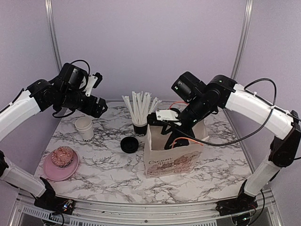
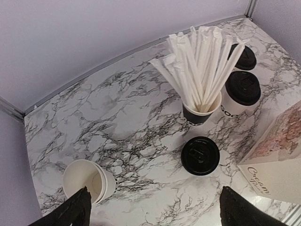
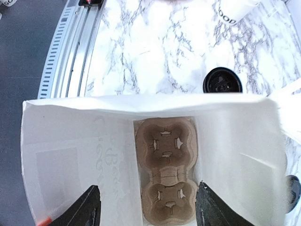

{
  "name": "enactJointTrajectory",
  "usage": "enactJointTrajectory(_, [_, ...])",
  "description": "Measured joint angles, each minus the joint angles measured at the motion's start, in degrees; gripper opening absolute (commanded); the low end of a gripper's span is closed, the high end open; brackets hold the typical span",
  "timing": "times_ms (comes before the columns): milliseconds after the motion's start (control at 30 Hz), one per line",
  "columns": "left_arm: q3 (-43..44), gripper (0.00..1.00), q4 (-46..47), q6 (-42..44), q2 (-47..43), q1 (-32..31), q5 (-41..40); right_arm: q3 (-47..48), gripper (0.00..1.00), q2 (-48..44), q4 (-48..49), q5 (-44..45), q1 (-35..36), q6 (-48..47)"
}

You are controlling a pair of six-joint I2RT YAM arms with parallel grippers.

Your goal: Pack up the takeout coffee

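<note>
Two takeout coffees, white cups with black lids, stand side by side behind the straw cup in the left wrist view, the nearer coffee (image 2: 242,89) and the farther coffee (image 2: 244,57). In the top view they are hidden behind the straws and the right arm. My left gripper (image 1: 98,108) is open and empty, high above the table's left side; it also shows in the left wrist view (image 2: 155,214). My right gripper (image 1: 165,131) is open and empty at the mouth of the paper bag (image 1: 171,157). In the right wrist view the gripper (image 3: 150,209) looks down on an empty brown two-cup carrier (image 3: 165,174) at the bag's bottom.
A black cup of white straws (image 1: 140,126) stands behind the bag's left corner. A loose black lid (image 1: 129,144) lies left of the bag. A lidless white cup (image 1: 85,128) stands at far left. A pink plate (image 1: 49,172) with a patterned bowl sits front left.
</note>
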Motion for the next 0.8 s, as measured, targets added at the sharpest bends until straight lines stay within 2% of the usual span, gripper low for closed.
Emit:
enactJointTrajectory(167, [-0.7,0.9,-0.52,-0.85,0.11,5.97,0.98,2.25,0.67,-1.16,-0.24,-2.97,-2.45,-0.76])
enactJointTrajectory(400, [-0.94,0.82,-1.25,-0.66,3.41,6.01,4.76,2.78,0.67,-1.84,-1.29,-5.35,-3.63,-1.75])
enactJointTrajectory(633, [-0.94,0.79,-2.36,-0.63,8.44,6.01,8.41,9.33,0.66,-3.85,-2.21,-9.81,-6.1,-2.29])
enactJointTrajectory(800, [-0.81,0.72,-2.62,-0.63,9.73,6.01,11.23,12.87,0.66,-5.99,-1.92,-12.48,-9.6,-2.29])
